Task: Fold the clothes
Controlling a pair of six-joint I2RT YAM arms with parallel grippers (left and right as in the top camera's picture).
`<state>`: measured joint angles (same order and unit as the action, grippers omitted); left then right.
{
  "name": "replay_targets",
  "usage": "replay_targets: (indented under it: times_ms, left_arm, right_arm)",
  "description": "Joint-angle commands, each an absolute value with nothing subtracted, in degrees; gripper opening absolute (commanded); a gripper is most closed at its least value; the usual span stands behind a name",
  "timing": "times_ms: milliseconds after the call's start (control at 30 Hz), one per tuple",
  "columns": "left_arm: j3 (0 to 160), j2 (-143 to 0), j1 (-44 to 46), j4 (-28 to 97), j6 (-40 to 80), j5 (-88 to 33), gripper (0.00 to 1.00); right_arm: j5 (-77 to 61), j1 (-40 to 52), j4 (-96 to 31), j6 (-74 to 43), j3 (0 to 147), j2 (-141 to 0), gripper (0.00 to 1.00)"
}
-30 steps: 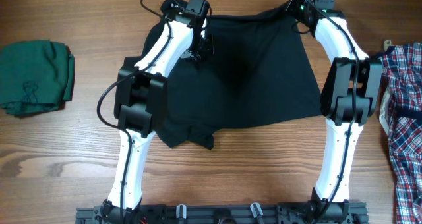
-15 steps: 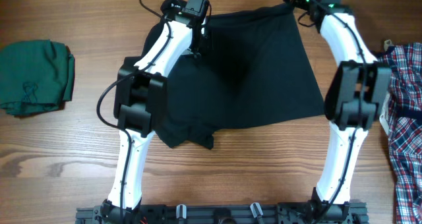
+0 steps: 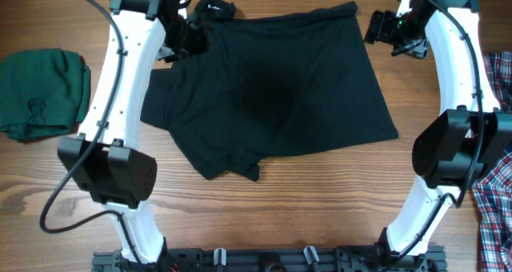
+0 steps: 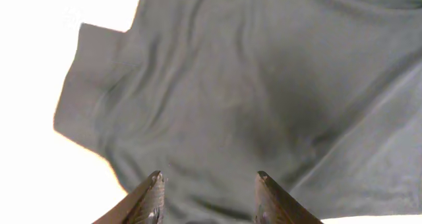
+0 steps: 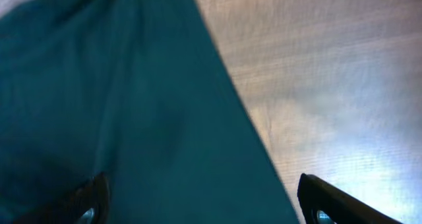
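Both of your arms have swung outward since a second ago. The left arm [image 3: 120,88], which lay across the left part of the clothes, now runs clear along their left side. The right arm [image 3: 460,80] has bowed out toward the right edge of the scene.

On the wooden table [image 3: 304,216], the black shirt [image 3: 280,88] lies spread across the middle, nearer the far edge than the near one. Its broad upper layer lies fairly flat. A lower layer juts out at the left, a sleeve-like flap sticks out at the near edge, and a small bunched lump sits at the far left corner.

At the left edge of the table, well apart from the shirt, you have a folded dark green garment [image 3: 40,92]. A red, white and blue plaid shirt [image 3: 496,176] lies at the right edge, partly hidden behind the right arm.

Your left gripper [image 3: 190,38] hangs over the far left corner of the shirt. The left wrist view shows its jaws [image 4: 210,184] parted a moderate way, with only rumpled black cloth below and nothing between them.

Your right gripper [image 3: 386,30] sits just beside the shirt's far right corner. Its jaws [image 5: 201,191] stand wide and grip nothing, above the shirt's edge and bare wood.
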<state>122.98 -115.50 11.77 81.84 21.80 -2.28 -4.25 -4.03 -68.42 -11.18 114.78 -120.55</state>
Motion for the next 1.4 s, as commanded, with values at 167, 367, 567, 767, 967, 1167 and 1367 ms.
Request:
replay_targets:
  times_ms: [167,367,567,767,967,1167,1367]
  left_arm:
    - [123.5,-104.5,11.5,92.8,30.8,4.7,0.43]
    - [118.4,-98.0,13.0,96.5,35.7,7.9,0.41]
    - [90.0,-83.9,18.7,83.9,51.3,17.1,0.42]
    - [62.1,-86.8,15.9,51.1,49.7,3.4,0.4]
    - [60.4,-97.6,12.3,44.7,45.3,4.6,0.39]
    - [60.4,-105.5,8.7,40.8,40.2,4.6,0.37]
    - [60.4,-105.5,4.4,33.2,33.2,4.5,0.38]
  right_arm:
    - [-4.5,-2.3,-79.1,-10.5,114.7,-121.3,0.99]
    - [-4.5,-1.0,-82.4,-10.5,114.7,-121.3,1.0]
    - [-4.5,2.7,-82.8,-10.4,114.6,-121.3,1.0]
    - [-4.3,4.8,-82.0,-9.0,114.6,-121.3,1.0]
    - [-4.3,4.8,-81.4,-8.9,114.6,-121.3,1.0]
    - [-4.3,4.8,-82.6,-7.5,114.6,-121.3,0.91]
    - [-4.3,4.8,-81.9,-7.5,114.0,-121.3,0.9]
